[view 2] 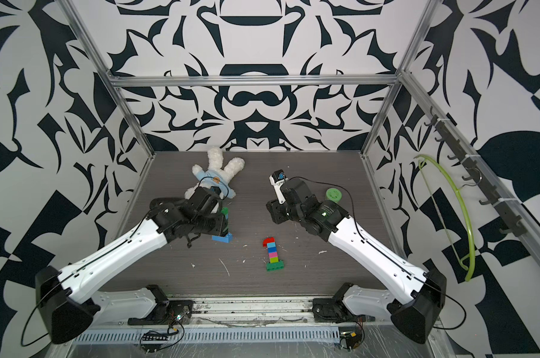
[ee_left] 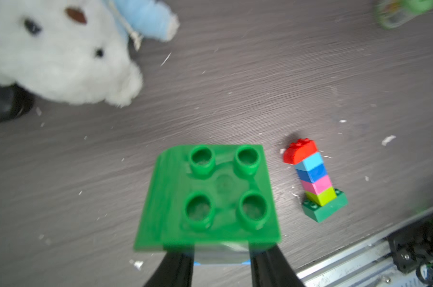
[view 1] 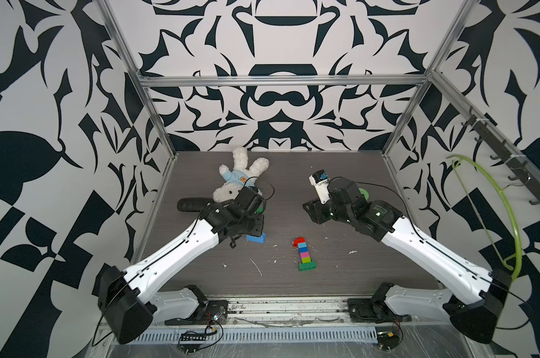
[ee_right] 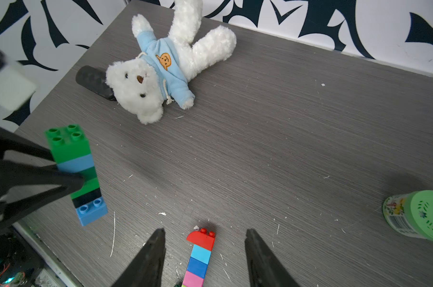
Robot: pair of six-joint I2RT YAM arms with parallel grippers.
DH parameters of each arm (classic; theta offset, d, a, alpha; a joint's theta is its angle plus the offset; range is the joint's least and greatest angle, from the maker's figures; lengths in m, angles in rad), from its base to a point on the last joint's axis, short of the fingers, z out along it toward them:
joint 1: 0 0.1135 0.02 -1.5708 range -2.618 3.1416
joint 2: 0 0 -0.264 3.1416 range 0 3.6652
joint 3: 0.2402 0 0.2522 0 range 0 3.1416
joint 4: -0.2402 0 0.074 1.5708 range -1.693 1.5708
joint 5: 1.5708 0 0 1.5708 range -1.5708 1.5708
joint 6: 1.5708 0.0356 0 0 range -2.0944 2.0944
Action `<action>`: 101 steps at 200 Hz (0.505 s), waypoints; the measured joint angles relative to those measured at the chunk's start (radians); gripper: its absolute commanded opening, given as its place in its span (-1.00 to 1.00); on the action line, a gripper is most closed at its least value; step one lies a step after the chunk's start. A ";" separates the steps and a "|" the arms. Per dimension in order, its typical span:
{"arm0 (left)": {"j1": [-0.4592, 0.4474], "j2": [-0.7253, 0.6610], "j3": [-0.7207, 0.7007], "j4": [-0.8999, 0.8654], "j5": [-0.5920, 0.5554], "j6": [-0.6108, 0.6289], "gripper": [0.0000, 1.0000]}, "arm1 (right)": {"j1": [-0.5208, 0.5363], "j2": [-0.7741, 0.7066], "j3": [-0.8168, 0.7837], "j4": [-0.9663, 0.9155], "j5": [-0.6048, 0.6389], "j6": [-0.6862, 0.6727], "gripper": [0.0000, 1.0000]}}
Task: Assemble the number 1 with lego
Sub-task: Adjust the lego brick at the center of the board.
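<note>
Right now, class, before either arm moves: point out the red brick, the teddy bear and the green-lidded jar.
red brick (ee_right: 201,239), right wrist view, on its curved red face.
teddy bear (ee_right: 131,89), right wrist view, on the white fur of its face.
green-lidded jar (ee_right: 428,213), right wrist view, on the flat top of its lid.

Jar (view 1: 363,194) mostly hidden behind right arm (view 1: 433,248); flat lego column (ee_right: 198,259) cut by edge; lego stack (ee_left: 210,196) blurred.
</note>
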 measured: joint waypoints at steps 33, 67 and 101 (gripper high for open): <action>0.096 0.193 0.106 -0.217 0.113 0.004 -1.00 | 0.000 0.000 -0.002 -0.002 0.016 0.022 0.07; 0.154 0.311 0.131 -0.330 0.227 0.028 -1.00 | 0.000 0.000 -0.002 -0.013 0.027 0.038 0.06; 0.180 0.435 0.159 -0.370 0.302 0.058 -1.00 | 0.000 0.000 -0.011 -0.017 0.034 0.049 0.05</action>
